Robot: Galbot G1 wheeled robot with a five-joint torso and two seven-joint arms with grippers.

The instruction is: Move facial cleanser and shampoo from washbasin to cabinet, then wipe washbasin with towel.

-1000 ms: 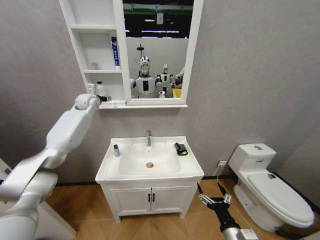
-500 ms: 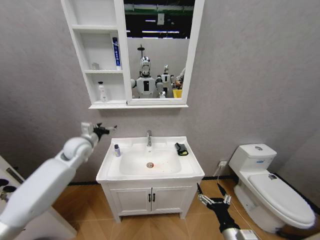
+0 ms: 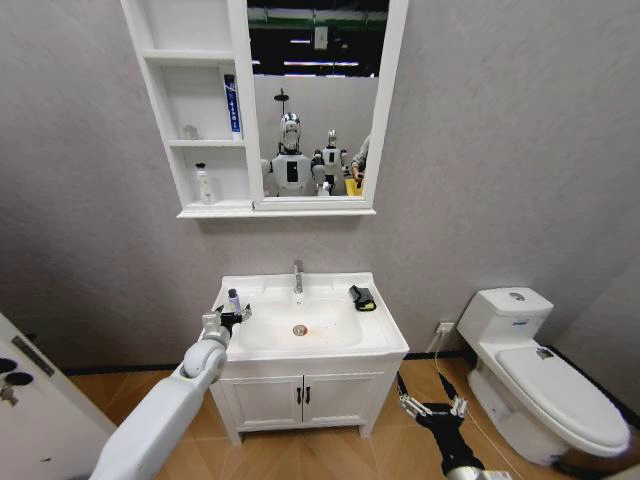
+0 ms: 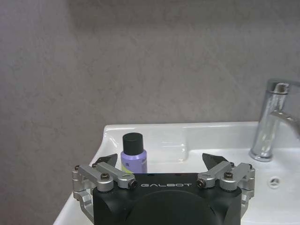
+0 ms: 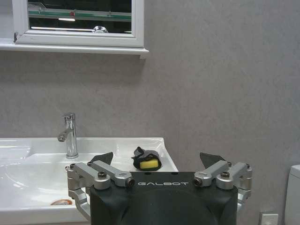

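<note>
Bottle: purple, black cap, upright at washbasin back-left corner; probably light, stiff, slippery.
Hold: around the body.
Left gripper: spread, just before bottle.
Right gripper: spread, low, idle.

Head view: high, facing wall, looking down on whole washbasin and cabinet. Left wrist view: close, level with washbasin rim. Right wrist view: farther back, low; shares tap.
</note>
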